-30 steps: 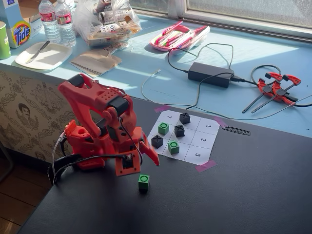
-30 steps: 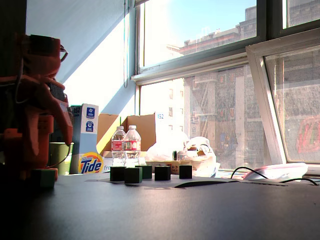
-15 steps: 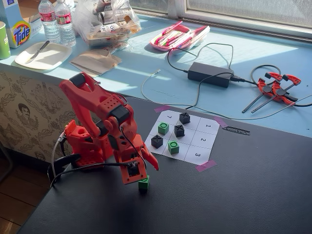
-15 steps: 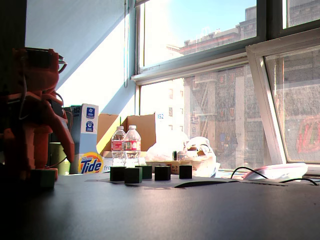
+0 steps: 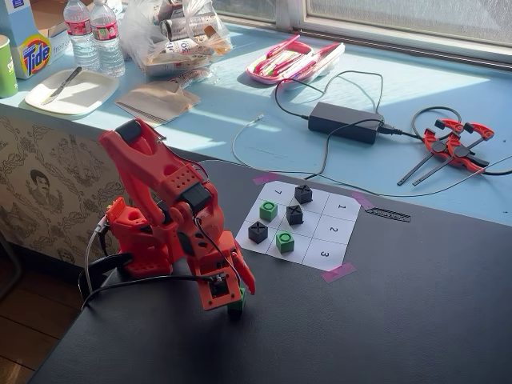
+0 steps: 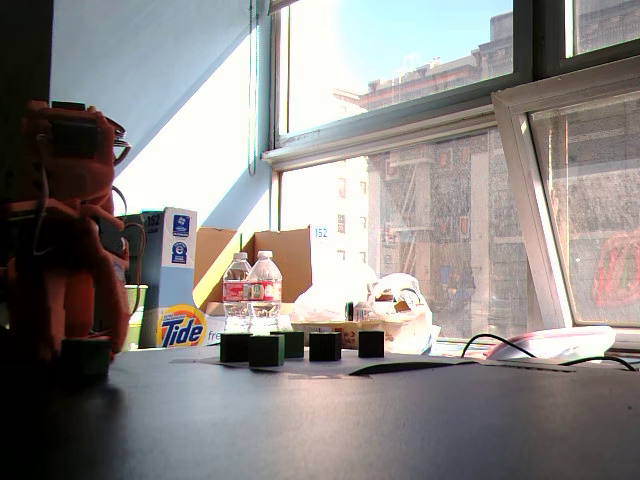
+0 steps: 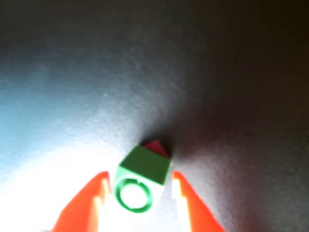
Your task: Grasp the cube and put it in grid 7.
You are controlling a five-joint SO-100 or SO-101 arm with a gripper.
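Note:
A green cube (image 5: 237, 302) with a ring on one face sits on the black table in front of the grid sheet. It shows in the wrist view (image 7: 144, 166) and as a dark block in a fixed view (image 6: 85, 357). My orange gripper (image 5: 232, 300) points down and straddles it. In the wrist view the gripper (image 7: 140, 188) is open, with a fingertip (image 7: 99, 186) close on each side of the cube and narrow gaps. The white grid sheet (image 5: 324, 254) lies further back. Its cell marked 7 (image 5: 278, 190) is bare.
On the grid stand black cubes (image 5: 303, 193), (image 5: 294, 214), (image 5: 258, 232) and green cubes (image 5: 268, 210), (image 5: 285, 241). Behind the black table are a power brick (image 5: 344, 122) with cables, red clamps (image 5: 454, 142), a pink case (image 5: 292, 60), bottles and a plate.

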